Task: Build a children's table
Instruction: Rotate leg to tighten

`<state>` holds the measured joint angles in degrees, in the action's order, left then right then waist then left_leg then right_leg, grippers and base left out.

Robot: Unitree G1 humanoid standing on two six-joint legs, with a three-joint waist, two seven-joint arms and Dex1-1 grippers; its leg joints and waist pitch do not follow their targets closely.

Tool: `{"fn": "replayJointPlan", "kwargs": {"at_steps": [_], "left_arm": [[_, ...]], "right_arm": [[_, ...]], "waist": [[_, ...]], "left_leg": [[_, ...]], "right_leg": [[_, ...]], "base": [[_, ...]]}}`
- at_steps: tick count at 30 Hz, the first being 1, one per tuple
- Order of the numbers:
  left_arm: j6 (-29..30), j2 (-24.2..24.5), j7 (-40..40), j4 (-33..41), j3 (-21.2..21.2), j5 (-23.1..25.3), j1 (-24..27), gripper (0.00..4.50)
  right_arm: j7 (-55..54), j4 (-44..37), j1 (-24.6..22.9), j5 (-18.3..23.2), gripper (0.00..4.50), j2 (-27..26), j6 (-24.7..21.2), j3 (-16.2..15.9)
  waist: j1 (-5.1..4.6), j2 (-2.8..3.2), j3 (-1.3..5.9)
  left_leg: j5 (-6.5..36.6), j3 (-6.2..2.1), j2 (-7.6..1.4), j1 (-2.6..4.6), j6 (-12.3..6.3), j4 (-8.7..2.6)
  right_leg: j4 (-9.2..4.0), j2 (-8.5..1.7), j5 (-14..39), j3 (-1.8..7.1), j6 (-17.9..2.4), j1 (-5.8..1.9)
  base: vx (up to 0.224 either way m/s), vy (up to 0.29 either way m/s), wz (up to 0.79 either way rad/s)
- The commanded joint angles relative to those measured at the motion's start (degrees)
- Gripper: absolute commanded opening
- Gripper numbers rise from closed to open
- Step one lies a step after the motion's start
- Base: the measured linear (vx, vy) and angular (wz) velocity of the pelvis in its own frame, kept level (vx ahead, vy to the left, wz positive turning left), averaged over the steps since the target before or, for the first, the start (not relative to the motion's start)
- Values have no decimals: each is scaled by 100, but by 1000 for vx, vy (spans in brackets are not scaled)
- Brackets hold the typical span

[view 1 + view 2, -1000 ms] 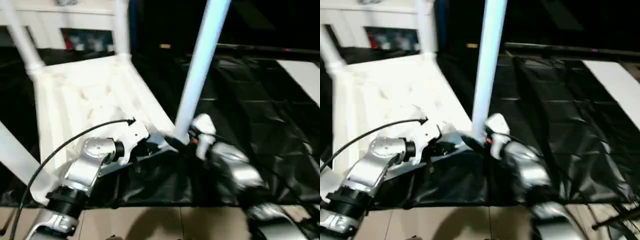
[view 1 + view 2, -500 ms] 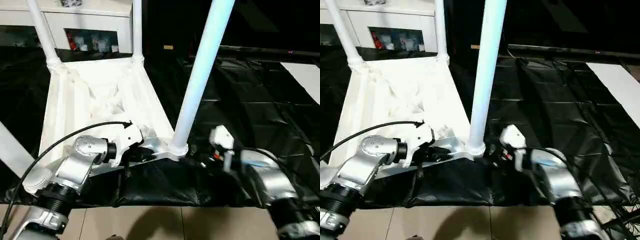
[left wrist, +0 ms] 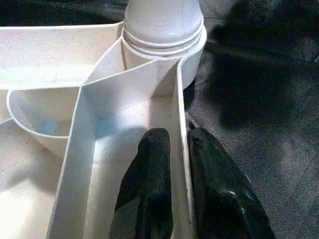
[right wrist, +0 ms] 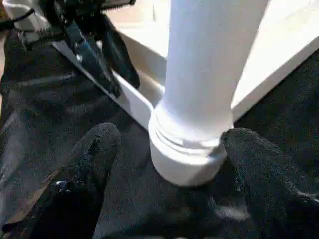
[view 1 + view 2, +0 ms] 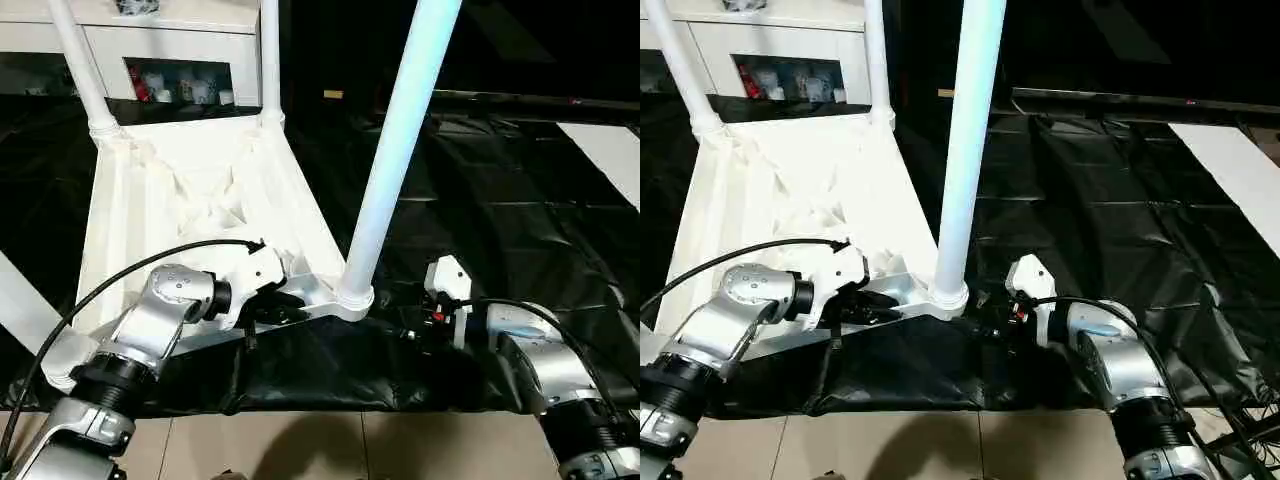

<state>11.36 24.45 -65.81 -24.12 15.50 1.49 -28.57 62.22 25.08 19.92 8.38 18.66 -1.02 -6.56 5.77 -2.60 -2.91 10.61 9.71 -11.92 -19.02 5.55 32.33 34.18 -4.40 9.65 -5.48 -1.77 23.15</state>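
The children's table (image 5: 190, 215) lies upside down on the black-covered worktop (image 5: 520, 210), ribbed underside facing up. Its long axis runs away from the robot, the near short edge at the worktop's front edge. Three legs stand upright in corner sockets: the near leg (image 5: 395, 160) rises steeply with a slight tilt, and two far legs (image 5: 78, 65) stand at the back corners. A further white tubular piece (image 5: 22, 300) crosses the left edge of the head view; its seating cannot be determined.

The left wrist view shows what the head views obscure: the left tool (image 3: 177, 164) is clamped on the thin side wall of the table frame, one black finger (image 3: 149, 184) inside the rib channel, the other outside, just short of the near socket (image 3: 164, 35).

The right wrist view shows the right tool (image 4: 167, 149) spread wide, its fingers (image 4: 94, 149) flanking the near socket's collar; contact cannot be confirmed.

In the head views, the left forearm (image 5: 150, 320) angles inward from the lower left, wrist bent toward the near edge. The right forearm (image 5: 540, 360) reaches in from the lower right, low over the worktop, pointing at the socket.

A white cabinet (image 5: 170, 45) stands behind the worktop.
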Motion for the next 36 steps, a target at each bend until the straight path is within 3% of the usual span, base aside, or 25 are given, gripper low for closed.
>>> {"fn": "replayJointPlan", "kwargs": {"at_steps": [1,3,6,7,10,11,15,18,26,27,28,30,36], "left_arm": [[42,-17,178,-227,64,169,-38,72],[31,-44,165,-282,103,133,-85,39],[1,-44,143,-309,159,168,-104,33],[-12,-27,103,-316,205,198,-104,8],[-62,43,-16,-328,319,253,-95,8],[-83,47,-18,-328,330,259,-91,8],[-156,54,-121,-294,352,196,-48,8],[-241,79,-317,-209,369,85,-3,8],[-247,145,-549,-61,404,-37,65,0],[-250,152,-559,-64,401,-37,67,0],[-252,154,-563,-67,400,-37,67,0],[-258,166,-578,-77,398,-42,65,0],[-197,195,-640,-128,336,-156,50,0]], "right_arm": [[-67,49,121,-23,379,2,34,-9],[-107,123,217,-39,379,-63,35,-51],[-164,239,327,-118,379,-124,90,-119],[-217,323,400,-172,379,-153,126,-147],[-379,602,619,-353,379,-203,230,-233],[-390,663,654,-379,379,-206,273,-253],[-334,1011,875,-502,379,-255,439,-379],[-244,1234,1036,-493,379,-320,471,-400],[82,1830,1403,-484,315,-412,549,-491],[129,1899,1445,-478,303,-428,554,-488],[143,1925,1461,-478,283,-434,558,-488],[176,2011,1508,-487,278,-450,575,-497],[243,2366,1642,-429,263,-593,620,-466]], "waist": [[17,39,320],[19,39,324],[7,38,319],[12,43,314],[7,49,319],[8,23,318],[30,53,342],[27,40,355],[60,37,347],[53,-2,351],[56,12,346],[54,-31,340],[50,-29,341]], "left_leg": [[1343,-13,-119,-40,-236,-353],[1380,-21,-125,-41,-220,-355],[1466,-25,-123,-40,-195,-356],[1474,-25,-120,-35,-191,-357],[1483,-21,-120,-16,-155,-350],[1477,-18,-124,-12,-163,-349],[1319,-27,-146,-42,-149,-355],[1213,-16,-144,-46,-179,-344],[1159,7,-157,-35,-201,-342],[1171,13,-153,-42,-207,-336],[1177,7,-149,-48,-204,-340],[1161,11,-153,-47,-202,-340],[1136,9,-157,-40,-197,-341]], "right_leg": [[-478,-386,2061,297,-782,-313],[-478,-393,2135,298,-752,-312],[-493,-393,2284,293,-726,-301],[-503,-394,2331,292,-709,-292],[-516,-402,2431,296,-676,-273],[-515,-403,2417,299,-678,-269],[-435,-401,1956,304,-836,-295],[-375,-393,1515,314,-1011,-310],[-368,-399,1489,320,-1053,-310],[-366,-398,1507,318,-1050,-316],[-374,-405,1610,316,-1028,-323],[-387,-407,1726,320,-958,-317],[-375,-409,1742,322,-959,-303]], "base": [[0,0,0],[0,0,0],[0,0,0],[0,0,0],[0,0,0],[0,0,0],[0,0,0],[0,0,0],[0,0,0],[0,0,0],[0,0,0],[0,0,0],[0,0,0]]}}
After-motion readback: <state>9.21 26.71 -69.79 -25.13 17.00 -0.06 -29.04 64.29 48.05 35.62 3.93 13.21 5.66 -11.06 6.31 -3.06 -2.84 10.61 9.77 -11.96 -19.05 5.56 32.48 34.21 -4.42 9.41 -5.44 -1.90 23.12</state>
